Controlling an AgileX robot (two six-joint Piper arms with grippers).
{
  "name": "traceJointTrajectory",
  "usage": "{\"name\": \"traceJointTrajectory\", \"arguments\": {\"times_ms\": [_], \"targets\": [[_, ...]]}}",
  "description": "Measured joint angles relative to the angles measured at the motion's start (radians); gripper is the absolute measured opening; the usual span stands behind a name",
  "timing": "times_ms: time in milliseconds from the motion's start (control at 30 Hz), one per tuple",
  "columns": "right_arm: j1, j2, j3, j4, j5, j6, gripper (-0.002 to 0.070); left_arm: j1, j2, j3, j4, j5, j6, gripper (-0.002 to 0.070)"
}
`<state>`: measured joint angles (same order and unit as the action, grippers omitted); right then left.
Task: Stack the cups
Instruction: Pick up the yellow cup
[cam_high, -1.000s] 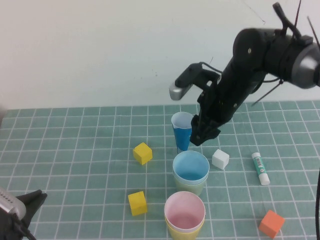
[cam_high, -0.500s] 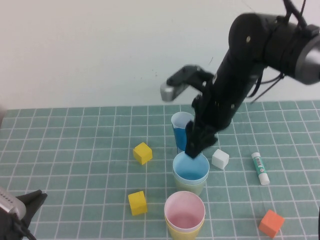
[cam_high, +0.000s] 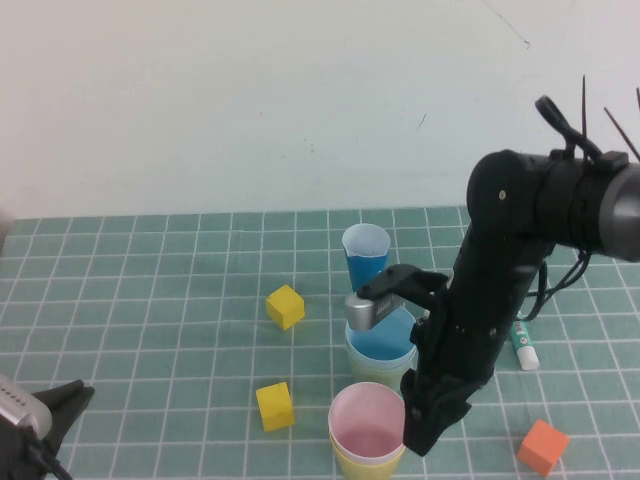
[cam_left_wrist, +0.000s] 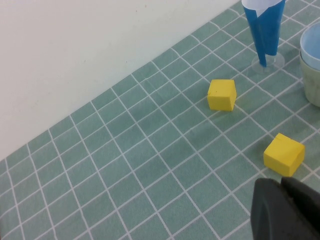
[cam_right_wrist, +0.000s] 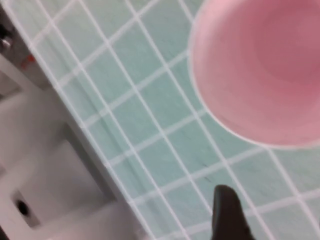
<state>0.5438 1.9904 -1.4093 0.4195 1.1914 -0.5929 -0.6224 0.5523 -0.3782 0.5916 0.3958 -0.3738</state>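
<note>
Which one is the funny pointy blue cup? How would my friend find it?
Start at the green checked mat and find the light blue cup nested in a pale one. Just behind it, toward the wall, stands the dark blue cup. It alone is narrow, cone-shaped and white inside; the others are wide and pastel.

A green cutting-mat counter (cam_high: 150, 300) with a white grid carries everything here. Toward the back stands a narrow dark blue cone-shaped cup with a white inside (cam_high: 365, 258). Just in front of it sits a light blue plastic cup nested in a pale green one (cam_high: 380, 345), and nearer the front edge a pink plastic cup nested in a yellow one (cam_high: 368, 432). Left of the stacks lie two yellow cubes, one farther back (cam_high: 285, 306), one nearer (cam_high: 274, 405). On the right, a white glue stick with green lettering (cam_high: 522, 342) lies flat, and an orange cube (cam_high: 542, 446) rests near the front corner.
</note>
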Motion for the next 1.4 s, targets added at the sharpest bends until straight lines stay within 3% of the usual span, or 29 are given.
{"name": "traceJointTrajectory", "arguments": {"times_ms": [267, 500, 567, 733, 833, 1400], "targets": [[0.0, 0.0, 0.061, 0.091, -0.099, -0.028, 0.037, 0.0, 0.0, 0.0, 0.0, 0.0, -0.01, -0.0001], [-0.024, -0.002, 0.061, 0.075, -0.058, -0.066, 0.0377, 0.0, 0.0, 0.0, 0.0, 0.0, -0.017, -0.0001], [-0.045, -0.002, 0.061, 0.064, -0.042, -0.066, 0.0408, 0.0, 0.0, 0.0, 0.0, 0.0, -0.019, -0.0001], [-0.083, -0.002, 0.061, 0.053, -0.033, -0.011, 0.0599, 0.0, 0.0, 0.0, 0.0, 0.0, -0.021, -0.0001], [-0.089, -0.002, 0.061, 0.053, -0.033, 0.019, 0.0647, 0.0, 0.0, 0.0, 0.0, 0.0, -0.023, -0.0001], [-0.089, -0.002, 0.061, 0.113, -0.221, 0.051, 0.0663, 0.0, 0.0, 0.0, 0.0, 0.0, -0.028, -0.0001]]}}
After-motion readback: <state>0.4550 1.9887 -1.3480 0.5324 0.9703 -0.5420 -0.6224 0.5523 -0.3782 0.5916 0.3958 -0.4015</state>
